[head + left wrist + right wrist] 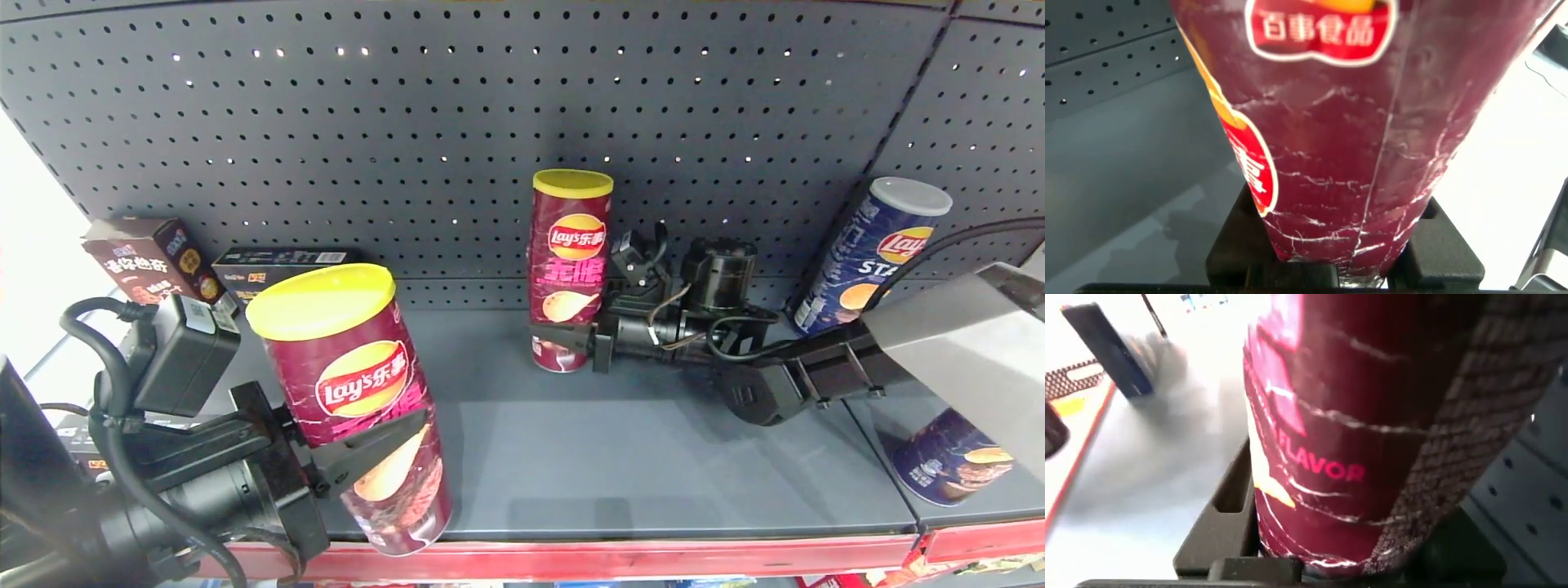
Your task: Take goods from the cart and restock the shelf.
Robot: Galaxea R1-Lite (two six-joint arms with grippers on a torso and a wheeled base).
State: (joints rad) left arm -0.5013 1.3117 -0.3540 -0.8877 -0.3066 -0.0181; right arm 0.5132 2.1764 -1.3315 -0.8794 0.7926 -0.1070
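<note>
You're placing: right pincer (560, 338) grips the back can (571, 245) upright deep on the shelf (653, 457), left pincer (367, 445) clamps the front can (343, 359) around its middle, so next I'd seat both, then let go.

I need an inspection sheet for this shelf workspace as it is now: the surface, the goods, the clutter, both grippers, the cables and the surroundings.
Surface: grey metal shelf board with a red front edge, bare in the middle.
Job's things: front maroon chip can, a tube with a yellow lid, tilted near the front edge; rear maroon chip can, same kind, upright by the back panel; blue chip can with pale lid leaning at back right; second blue chip can nearer the front right.
Clutter: brown carton and black carton at back left.
Grippers: left gripper shut on the front maroon chip can; right gripper shut low on the rear maroon chip can.
Cables: black cable loops at the left arm; thin black cable at the right arm.
Surroundings: grey perforated back panel.
</note>
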